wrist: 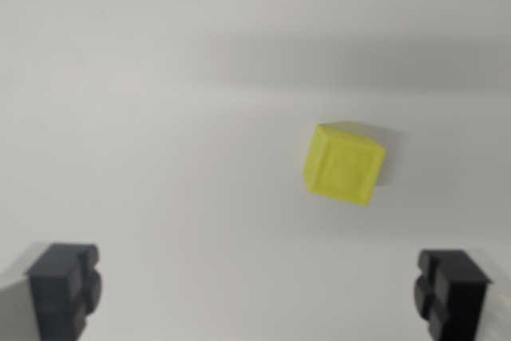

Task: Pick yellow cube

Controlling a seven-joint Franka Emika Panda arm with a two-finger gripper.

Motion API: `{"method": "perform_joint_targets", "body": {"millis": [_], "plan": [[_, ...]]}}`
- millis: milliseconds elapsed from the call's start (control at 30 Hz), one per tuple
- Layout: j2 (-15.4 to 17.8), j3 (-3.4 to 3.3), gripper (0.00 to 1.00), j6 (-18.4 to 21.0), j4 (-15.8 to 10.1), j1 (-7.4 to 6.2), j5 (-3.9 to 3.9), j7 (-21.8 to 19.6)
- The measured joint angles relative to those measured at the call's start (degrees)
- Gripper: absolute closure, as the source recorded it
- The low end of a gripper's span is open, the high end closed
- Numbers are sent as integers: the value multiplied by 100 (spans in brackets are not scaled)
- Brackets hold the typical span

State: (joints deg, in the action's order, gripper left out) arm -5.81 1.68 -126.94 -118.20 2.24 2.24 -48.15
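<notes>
Fingertips (64, 285) frame bottom corners | gripper (257, 293) spread wide, holding nothing (ready to straddle) | yellow cube (343, 163) at one o'clock, rotated, untouched on table (144, 117)

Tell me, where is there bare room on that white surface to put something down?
Almost everywhere: the white surface is bare to the wrist view's left of the yellow cube, above it, and between it and the tool. Only the cube's own spot is taken.

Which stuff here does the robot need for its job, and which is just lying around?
For the job:
- yellow cube
- gripper, open, not touching the cube

Just there:
- white surface under the cube; nothing else is lying on it in this view
</notes>
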Motion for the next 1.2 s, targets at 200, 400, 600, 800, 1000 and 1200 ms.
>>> {"method": "perform_joint_targets", "body": {"millis": [200, 400, 600, 800, 1000, 1200], "plan": [[-69, 0, 0, -192, -142, 55, -5, -41], [-148, 0, 0, -383, -273, 109, -9, -81], [-237, 0, 0, -574, -393, 165, -13, -120], [-338, 0, 0, -764, -504, 221, -18, -158], [-445, 0, 0, -952, -602, 276, -21, -196], [-563, 0, 0, -1140, -690, 334, -25, -233]]}}
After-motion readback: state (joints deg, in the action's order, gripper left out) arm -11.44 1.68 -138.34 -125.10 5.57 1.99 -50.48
